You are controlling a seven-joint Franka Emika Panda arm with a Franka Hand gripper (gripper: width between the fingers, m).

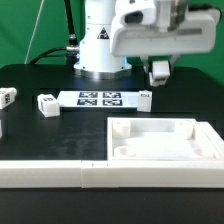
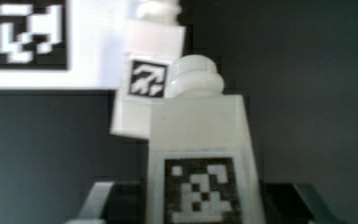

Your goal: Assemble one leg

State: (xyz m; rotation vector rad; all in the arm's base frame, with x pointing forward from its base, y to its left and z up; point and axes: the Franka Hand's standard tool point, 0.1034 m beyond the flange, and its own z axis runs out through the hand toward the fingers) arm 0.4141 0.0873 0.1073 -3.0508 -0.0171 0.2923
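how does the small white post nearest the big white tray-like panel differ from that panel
The small white rectangular plastic post is far smaller than the large flat white plastic panel. The post lies on its side; the panel lies flat. The panel has a raised rim; the post is a block with a rounded knob. Both are white.

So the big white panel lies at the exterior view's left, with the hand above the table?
Not left: the exterior view shows the white panel at its right. The hand is above the table, as said.
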